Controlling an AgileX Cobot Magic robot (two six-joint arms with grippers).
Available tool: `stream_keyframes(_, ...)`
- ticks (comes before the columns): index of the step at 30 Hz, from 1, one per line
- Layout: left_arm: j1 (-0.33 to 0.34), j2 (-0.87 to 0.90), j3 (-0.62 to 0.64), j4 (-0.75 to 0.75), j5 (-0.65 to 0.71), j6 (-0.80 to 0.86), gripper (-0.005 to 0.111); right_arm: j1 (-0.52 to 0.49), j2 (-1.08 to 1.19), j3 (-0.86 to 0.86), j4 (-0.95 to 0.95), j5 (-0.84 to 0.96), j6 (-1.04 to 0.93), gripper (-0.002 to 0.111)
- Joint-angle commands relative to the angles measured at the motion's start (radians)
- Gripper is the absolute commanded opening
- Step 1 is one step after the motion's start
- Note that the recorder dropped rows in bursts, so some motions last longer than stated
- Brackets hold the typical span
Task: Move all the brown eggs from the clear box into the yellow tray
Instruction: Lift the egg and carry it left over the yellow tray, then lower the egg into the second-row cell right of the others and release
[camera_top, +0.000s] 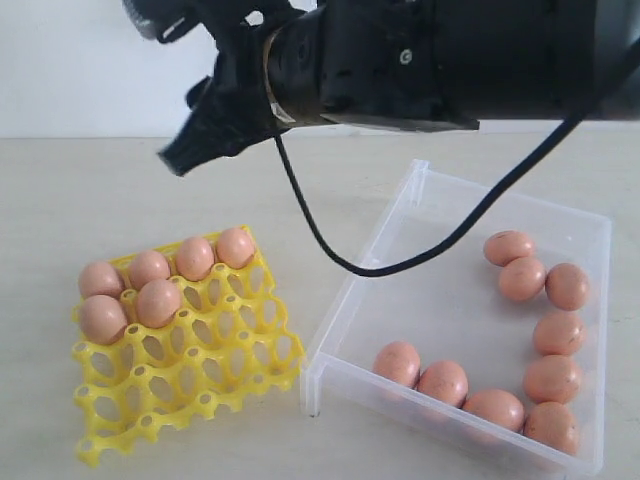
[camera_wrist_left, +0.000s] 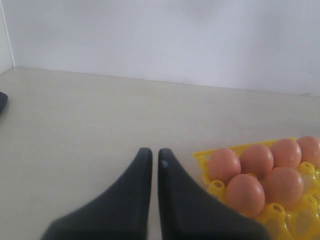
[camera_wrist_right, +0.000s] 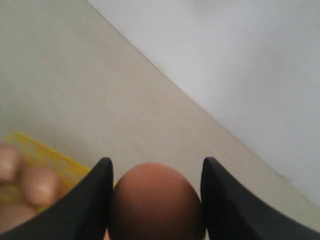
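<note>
The yellow tray (camera_top: 200, 370) lies at the left with several brown eggs (camera_top: 158, 302) in its far cups. More brown eggs (camera_top: 522, 278) lie along the near and right sides of the clear box (camera_top: 420, 172). My right gripper (camera_wrist_right: 157, 160) is shut on one brown egg (camera_wrist_right: 157, 200), with the tray's edge (camera_wrist_right: 30, 147) blurred below it. In the exterior view that gripper (camera_top: 180, 158) hangs above and behind the tray, and its egg is hidden there. My left gripper (camera_wrist_left: 151, 152) is shut on nothing, well above the table beside the tray's corner (camera_wrist_left: 201, 156) and its eggs (camera_wrist_left: 245, 192).
A black cable (camera_top: 330, 250) droops from the right arm over the box's left wall. A white wall stands behind the pale table (camera_top: 90, 200). The right arm's dark body (camera_top: 420, 60) fills the top of the exterior view.
</note>
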Motion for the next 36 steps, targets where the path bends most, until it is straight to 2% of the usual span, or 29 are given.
stream_keyframes(1,0.003,-0.003,0.003,0.002,-0.003,0.000,0.004,-0.019,0.013,-0.003,0.187,-0.292,0.043,0.000)
stream_keyframes(4,0.003,-0.003,0.003,0.002,-0.003,0.000,0.004,-0.024,0.055,-0.003,0.226,-0.412,0.147,0.000)
stream_keyframes(8,0.003,-0.003,0.003,0.002,-0.003,0.000,0.004,-0.075,0.122,-0.003,0.212,-0.670,0.418,0.000)
stream_keyframes(12,0.003,-0.003,0.003,0.002,-0.003,0.000,0.004,-0.167,0.208,-0.003,0.142,-1.071,0.668,0.000)
stream_keyframes(15,0.003,-0.003,0.003,0.002,-0.003,0.000,0.004,-0.219,0.233,-0.003,0.009,-1.185,0.754,0.000)
stream_keyframes(20,0.003,-0.003,0.003,0.002,-0.003,0.000,0.004,-0.250,0.222,-0.003,-0.356,-1.155,0.797,0.000)
stream_keyframes(23,0.003,-0.003,0.003,0.002,-0.003,0.000,0.004,-0.238,0.221,-0.003,-0.476,-1.098,0.797,0.000)
stream_keyframes(32,0.003,-0.003,0.003,0.002,-0.003,0.000,0.004,-0.199,0.264,-0.003,-0.505,-0.807,0.768,0.000)
stream_keyframes(36,0.003,-0.003,0.003,0.002,-0.005,0.000,0.004,-0.185,0.309,-0.003,-0.505,-0.788,0.607,0.000)
